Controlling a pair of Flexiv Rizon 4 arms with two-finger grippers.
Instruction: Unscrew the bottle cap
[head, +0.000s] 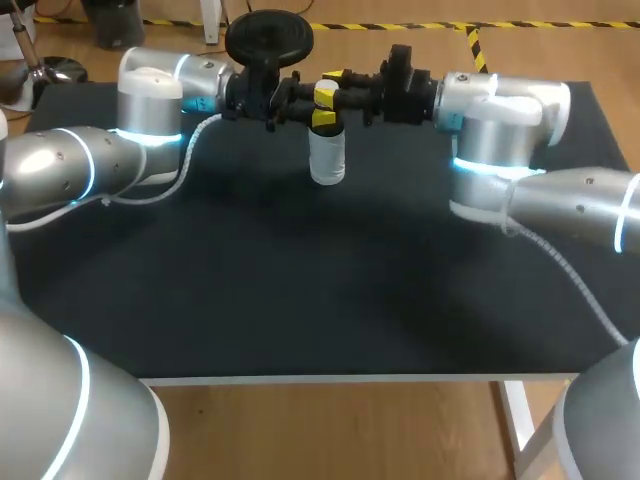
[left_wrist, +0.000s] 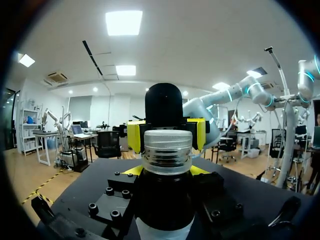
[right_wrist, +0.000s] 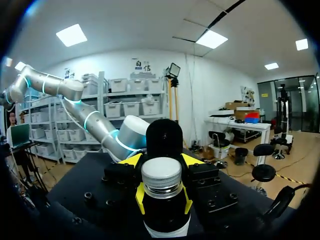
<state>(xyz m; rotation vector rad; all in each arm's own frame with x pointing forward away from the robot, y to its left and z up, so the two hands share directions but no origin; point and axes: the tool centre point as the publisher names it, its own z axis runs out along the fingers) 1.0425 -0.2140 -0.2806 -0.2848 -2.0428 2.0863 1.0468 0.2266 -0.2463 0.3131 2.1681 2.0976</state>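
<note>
Head view: level left claw (head: 321, 116) clamps bottle (head: 327, 160), right claw (head: 331, 87) opposite.

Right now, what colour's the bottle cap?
The cap is a see-through white with ribbed sides; clearest in the right wrist view.

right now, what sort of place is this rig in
Most likely a robotics lab test bench: a black table, a left arm and a right arm meeting over it, and the left gripper and right gripper both shut on one small bottle.
</note>
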